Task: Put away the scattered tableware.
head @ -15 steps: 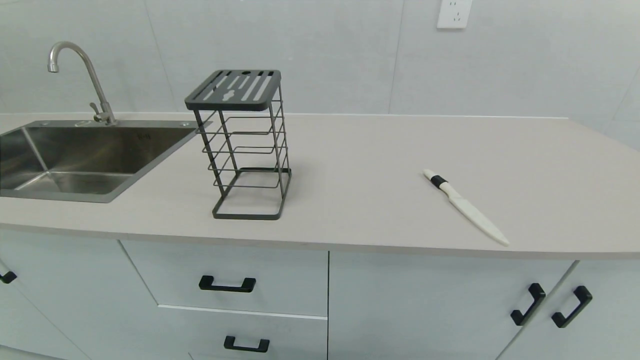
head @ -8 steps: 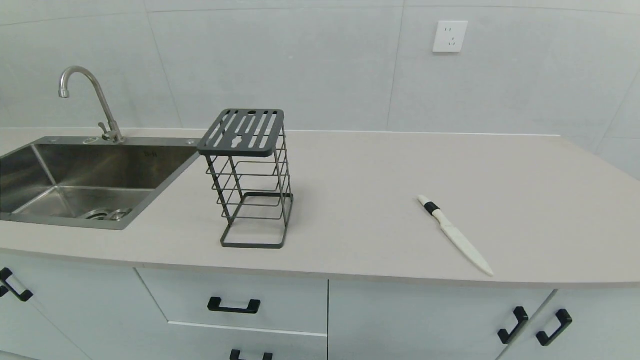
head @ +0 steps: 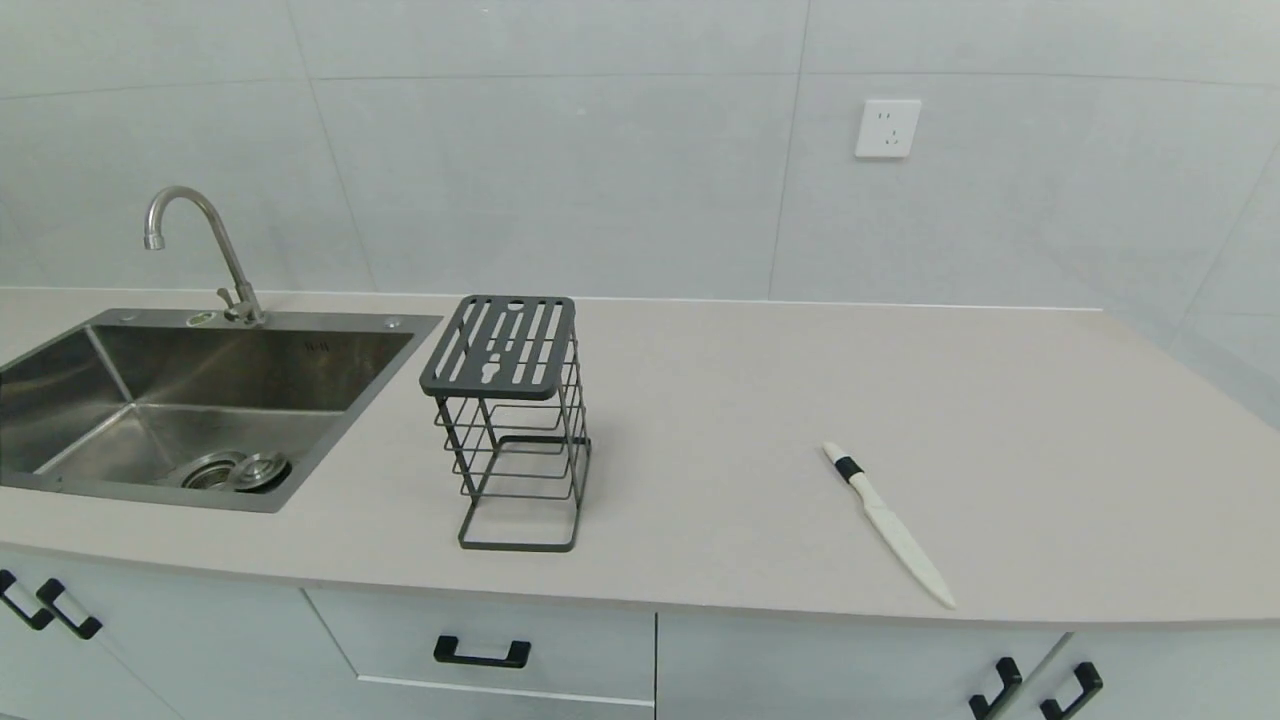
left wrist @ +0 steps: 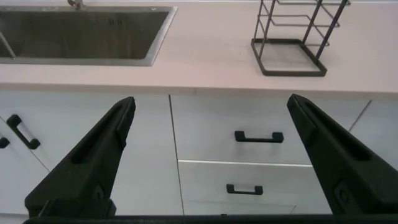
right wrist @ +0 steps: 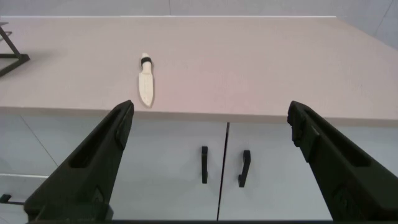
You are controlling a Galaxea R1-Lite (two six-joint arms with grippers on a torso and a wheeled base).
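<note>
A white knife [head: 886, 522] with a black band on its handle lies on the counter near the front edge at the right; the right wrist view shows the knife [right wrist: 146, 79] too. A black wire knife rack [head: 512, 420] with a slotted top stands near the counter's middle, and its base [left wrist: 288, 55] appears in the left wrist view. My left gripper [left wrist: 210, 109] is open, held in front of the drawers, above counter height. My right gripper [right wrist: 211, 112] is open too, in front of the cabinet doors, short of the knife.
A steel sink [head: 190, 400] with a curved tap [head: 200, 245] is set into the counter at the left. Drawers and cabinet doors with black handles [head: 481, 652] run below the counter. A wall socket [head: 887, 127] sits on the tiled wall behind.
The head camera has tilted up or risen: the whole scene has shifted down in the picture. The knife and rack keep their places on the counter.
</note>
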